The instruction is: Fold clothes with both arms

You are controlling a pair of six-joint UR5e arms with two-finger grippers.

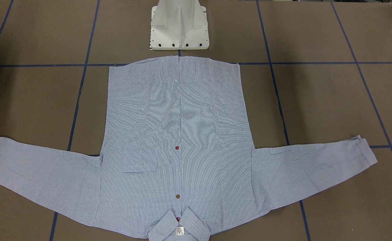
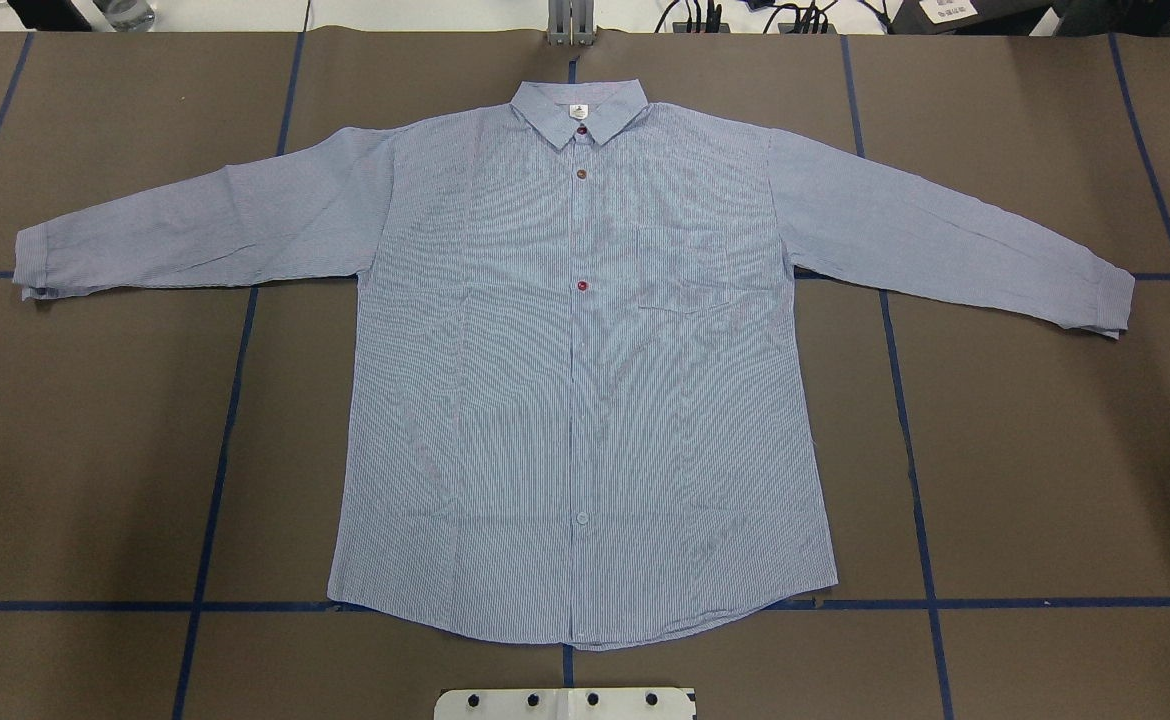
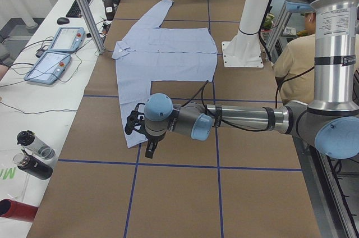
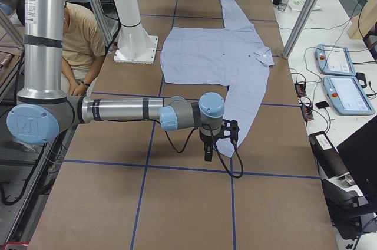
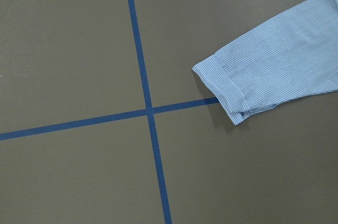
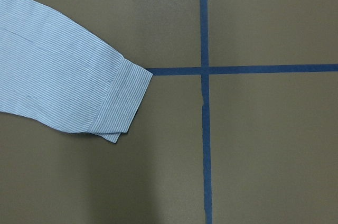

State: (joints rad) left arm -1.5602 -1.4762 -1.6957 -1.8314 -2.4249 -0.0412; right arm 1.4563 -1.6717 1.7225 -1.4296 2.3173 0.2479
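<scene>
**Condition.** The shirt (image 2: 585,380) lies flat and face up on the worktop (image 2: 95,450). It is buttoned, with the collar (image 2: 580,112) at the edge far from the robot and the hem toward the pedestal (image 1: 179,26). Both sleeves are spread out to the sides. No fold has been made.

**End effectors.** The left end effector (image 3: 150,149) hangs above the worktop near the left-side cuff (image 5: 227,89). The right end effector (image 4: 207,153) hangs likewise near the right-side cuff (image 6: 124,102). Each shows only in a side view, and the wrist views show no fingers, so how far either is open cannot be told. Both cuffs lie flat on the worktop, so neither end effector appears to have hold of anything.

**Step in hand (judged).** Approach and grasp of the two cuffs for the first fold.

1. Centre each end effector over its cuff. In both wrist views the cuff sits off to one side, beside a crossing of blue tape lines (image 5: 149,110).
2. Descend vertically and pinch the cuff band, not the thinner sleeve cloth. The band is likely stiffer and less prone to slip.
3. Take both layers. Catching only the top one would probably let the sleeve open.
4. Lift just clear of the worktop and move both arms in step. An uneven pull would likely drag and skew the body.
</scene>
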